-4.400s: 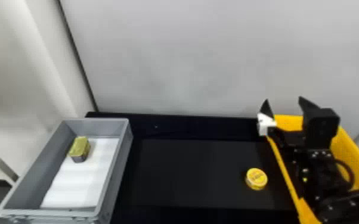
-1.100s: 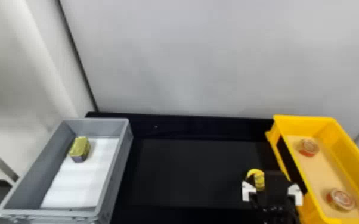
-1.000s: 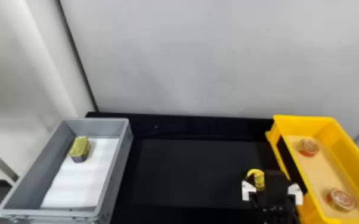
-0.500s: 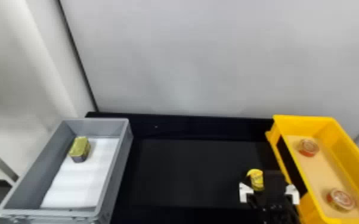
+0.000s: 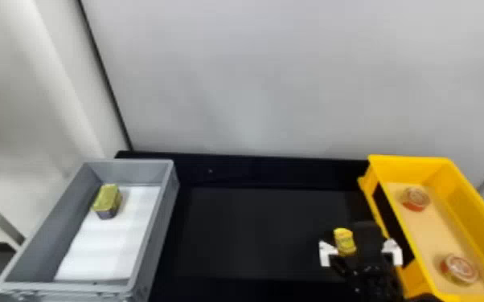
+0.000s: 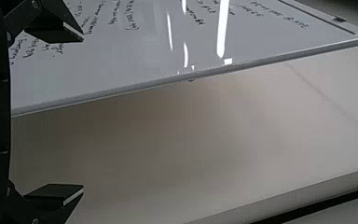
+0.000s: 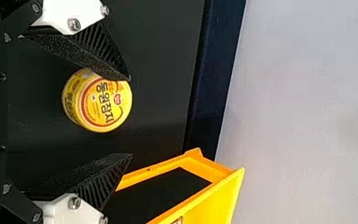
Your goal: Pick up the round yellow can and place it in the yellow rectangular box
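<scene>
In the head view my right gripper stands low over the black table, its two fingers spread. The round yellow can is by its left finger, left of the yellow box. In the right wrist view my right gripper is open, and the can lies nearer one finger, whose tip covers part of its edge; contact cannot be told. The other finger stands apart from the can, close to the yellow box. My left gripper is open and holds nothing, facing a whiteboard and pale wall.
Two red-and-white round cans lie inside the yellow box, one far, one near. A grey box at the left holds a yellow-topped rectangular can beside white lining. A pale wall rises behind the table.
My right arm has come from above the yellow box down to the can, uncovering the box. Over the last second its gripper has shifted slightly left and away from the robot.
</scene>
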